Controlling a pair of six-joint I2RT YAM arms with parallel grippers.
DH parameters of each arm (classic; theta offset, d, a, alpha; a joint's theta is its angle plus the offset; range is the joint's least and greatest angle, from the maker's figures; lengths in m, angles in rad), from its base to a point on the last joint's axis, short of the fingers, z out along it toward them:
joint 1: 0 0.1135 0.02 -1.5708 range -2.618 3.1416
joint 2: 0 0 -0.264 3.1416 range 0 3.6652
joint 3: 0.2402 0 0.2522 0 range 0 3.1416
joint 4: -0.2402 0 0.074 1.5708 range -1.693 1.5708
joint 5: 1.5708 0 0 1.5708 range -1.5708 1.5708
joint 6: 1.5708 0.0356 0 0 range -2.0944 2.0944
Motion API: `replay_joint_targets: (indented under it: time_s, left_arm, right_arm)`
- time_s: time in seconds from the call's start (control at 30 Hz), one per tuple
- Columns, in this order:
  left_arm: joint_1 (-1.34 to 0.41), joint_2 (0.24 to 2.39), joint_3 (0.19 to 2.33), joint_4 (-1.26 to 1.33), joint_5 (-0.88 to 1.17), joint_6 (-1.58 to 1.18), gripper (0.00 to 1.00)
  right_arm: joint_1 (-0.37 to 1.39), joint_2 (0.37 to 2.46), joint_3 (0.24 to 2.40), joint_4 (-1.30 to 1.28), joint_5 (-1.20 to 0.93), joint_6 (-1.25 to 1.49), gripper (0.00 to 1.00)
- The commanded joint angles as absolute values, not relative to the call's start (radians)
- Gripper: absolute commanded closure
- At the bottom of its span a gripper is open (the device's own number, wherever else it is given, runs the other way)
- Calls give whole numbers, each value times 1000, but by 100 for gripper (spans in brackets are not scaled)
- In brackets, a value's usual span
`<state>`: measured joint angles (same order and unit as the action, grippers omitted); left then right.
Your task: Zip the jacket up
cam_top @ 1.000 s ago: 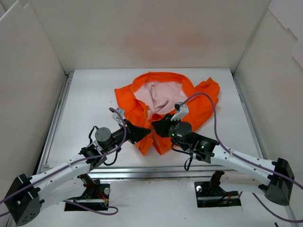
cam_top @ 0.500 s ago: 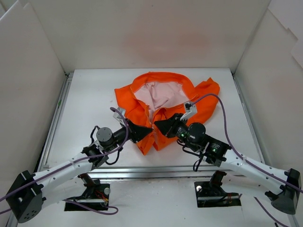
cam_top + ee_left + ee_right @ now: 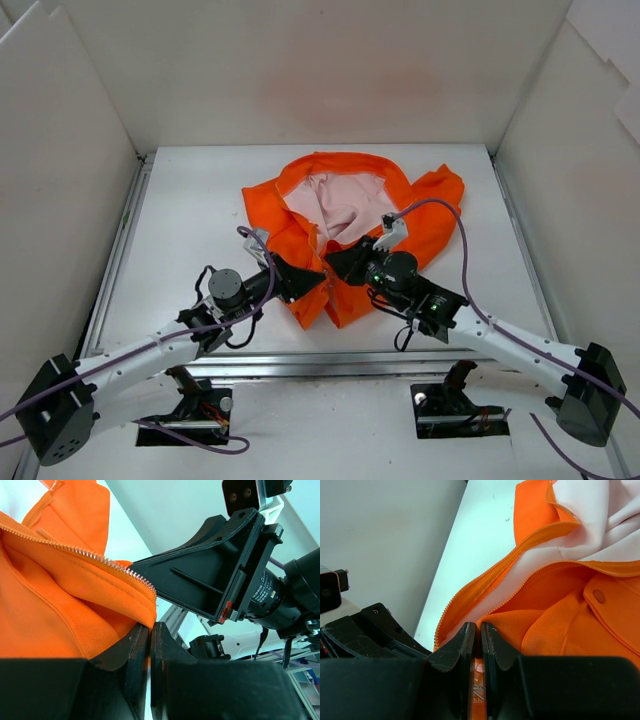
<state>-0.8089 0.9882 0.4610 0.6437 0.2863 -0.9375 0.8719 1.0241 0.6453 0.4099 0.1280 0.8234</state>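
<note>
The orange jacket (image 3: 425,215) lies open in the middle of the table, its pale pink lining (image 3: 335,200) showing. My left gripper (image 3: 320,281) is shut on the left front edge at the bottom hem; in the left wrist view (image 3: 150,626) the fabric (image 3: 60,610) is pinched just below the end of the zipper teeth (image 3: 85,554). My right gripper (image 3: 330,264) is shut on the other front edge right beside it. In the right wrist view (image 3: 481,626) orange fabric sits between the jaws, with the jacket (image 3: 580,620) beyond. The metal pull is not visible.
White walls (image 3: 60,200) enclose the table on three sides. Metal rails run along the near edge (image 3: 300,345) and the left edge (image 3: 115,260). Purple cables (image 3: 440,215) loop over both arms. The two grippers nearly touch tip to tip.
The right arm swung right and then came partly back, still holding its jacket edge. The left gripper crept slightly right. The jacket's lower front edge shifted with them.
</note>
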Motion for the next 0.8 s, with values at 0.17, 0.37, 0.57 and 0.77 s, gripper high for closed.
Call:
replay_joint_targets:
  time_s: [0.17, 0.37, 0.57, 0.77]
  left_arm:
    - [-856, 994, 477, 801, 434, -1012, 100]
    - [-856, 947, 480, 646, 345, -919, 100]
    - [-856, 942, 498, 525, 284, -829, 100]
    - [-856, 966, 532, 468, 276, -764, 100]
  right_arm:
    - [842, 1015, 675, 606, 141, 841, 100]
    - [830, 957, 693, 555, 49, 854, 100]
    - [830, 894, 736, 413, -56, 879, 100]
    - [828, 979, 853, 224, -191, 854, 100]
